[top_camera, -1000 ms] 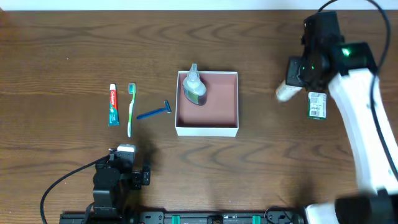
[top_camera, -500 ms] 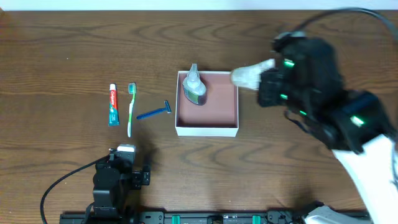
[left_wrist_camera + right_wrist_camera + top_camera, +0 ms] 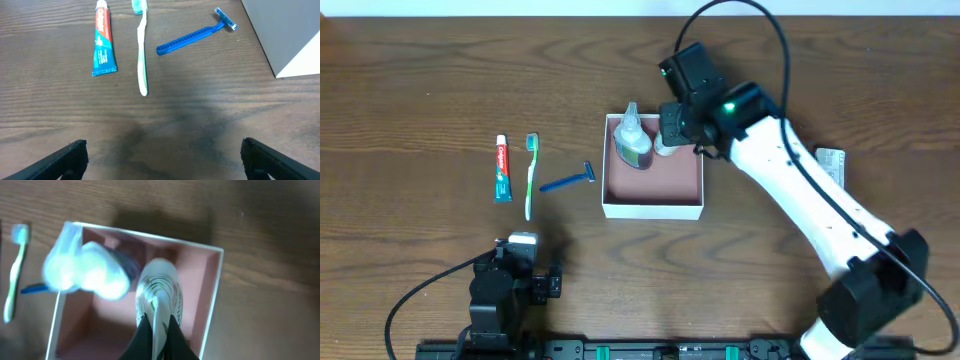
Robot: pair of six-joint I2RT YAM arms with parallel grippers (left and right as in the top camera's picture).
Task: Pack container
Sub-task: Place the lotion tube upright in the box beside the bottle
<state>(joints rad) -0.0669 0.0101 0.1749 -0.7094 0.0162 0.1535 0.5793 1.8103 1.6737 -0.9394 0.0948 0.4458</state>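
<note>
The container (image 3: 653,211) sits near the middle of the tabletop (image 3: 420,60), its white outer wall showing on the 6 o'clock side. The right end effector (image 3: 672,128) hangs over the 12 o'clock edge, clamped on a small white bottle (image 3: 159,287) with a green print. Any wording on the bottle is blurred. In the container's 11 o'clock corner sits a clear bottle (image 3: 632,140) with green contents, smeared out of focus in the right wrist view.

At 9 o'clock from the container lie a blue razor (image 3: 195,35), a toothbrush (image 3: 141,45) and a toothpaste tube (image 3: 104,40) (white lettering on red, too small to read). At 3 o'clock a labelled packet (image 3: 830,165) is half hidden by the right arm. The left end effector (image 3: 162,157) is spread wide and holds nothing, with only its tips in frame.
</note>
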